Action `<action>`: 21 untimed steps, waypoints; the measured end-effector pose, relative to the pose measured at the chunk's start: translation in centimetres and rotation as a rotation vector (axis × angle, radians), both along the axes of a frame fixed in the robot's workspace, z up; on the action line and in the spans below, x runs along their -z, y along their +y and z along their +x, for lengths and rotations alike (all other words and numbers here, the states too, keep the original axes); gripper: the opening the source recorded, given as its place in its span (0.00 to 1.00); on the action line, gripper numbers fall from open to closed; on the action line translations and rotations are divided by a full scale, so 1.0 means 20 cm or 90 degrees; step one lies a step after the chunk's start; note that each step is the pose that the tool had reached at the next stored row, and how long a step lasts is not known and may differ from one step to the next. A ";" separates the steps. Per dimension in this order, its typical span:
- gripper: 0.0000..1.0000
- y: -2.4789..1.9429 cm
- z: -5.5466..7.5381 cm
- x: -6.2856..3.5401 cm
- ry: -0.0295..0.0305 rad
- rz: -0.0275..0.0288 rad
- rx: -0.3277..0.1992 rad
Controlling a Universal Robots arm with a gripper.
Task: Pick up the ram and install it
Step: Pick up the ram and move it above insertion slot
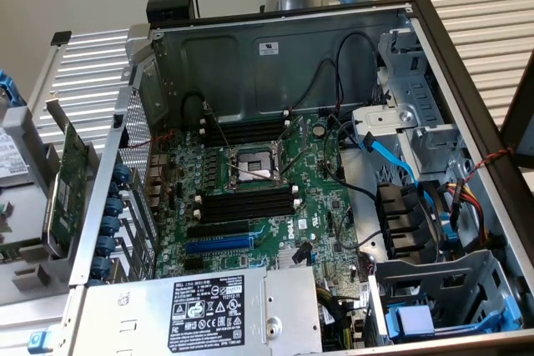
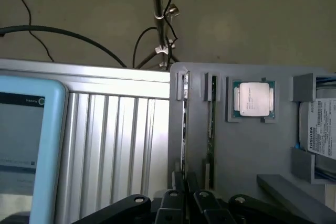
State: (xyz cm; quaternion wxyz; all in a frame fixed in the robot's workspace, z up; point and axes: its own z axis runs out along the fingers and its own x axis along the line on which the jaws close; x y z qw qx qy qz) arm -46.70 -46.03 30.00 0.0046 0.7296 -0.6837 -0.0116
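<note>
Two rams stand on edge in the slots of a grey holder tray point(image 2: 252, 150), side by side: the ram point(image 2: 184, 124) with a white label strip, and a second stick point(image 2: 211, 124). My gripper point(image 2: 185, 179) is over the near end of the first ram. Its black fingers point(image 2: 178, 182) are drawn close together in line with that stick; whether they touch it I cannot tell. In the exterior view the open computer case shows the motherboard point(image 1: 325, 206) with black memory slots point(image 1: 248, 203) and white end clips, all bare.
A CPU point(image 2: 253, 99) and a hard drive point(image 2: 321, 129) also sit in the tray. A tablet screen point(image 2: 21, 140) lies on the ribbed table. A green expansion card point(image 1: 68, 185) stands beside the case. Cables point(image 1: 392, 160) and a power supply point(image 1: 209, 306) crowd the case.
</note>
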 end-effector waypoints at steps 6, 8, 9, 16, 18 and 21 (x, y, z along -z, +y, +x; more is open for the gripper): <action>0.14 -0.013 0.09 -0.138 0.0000 0.0023 0.000; 0.14 -0.020 0.12 -0.183 0.0000 0.0036 0.000; 0.14 -0.023 0.14 -0.206 0.0000 0.0043 0.000; 0.14 -0.044 0.26 -0.365 0.0000 0.0089 0.000; 0.14 -0.047 0.30 -0.408 0.0000 0.0099 0.000; 0.14 -0.048 0.35 -0.455 0.0004 0.0106 -0.001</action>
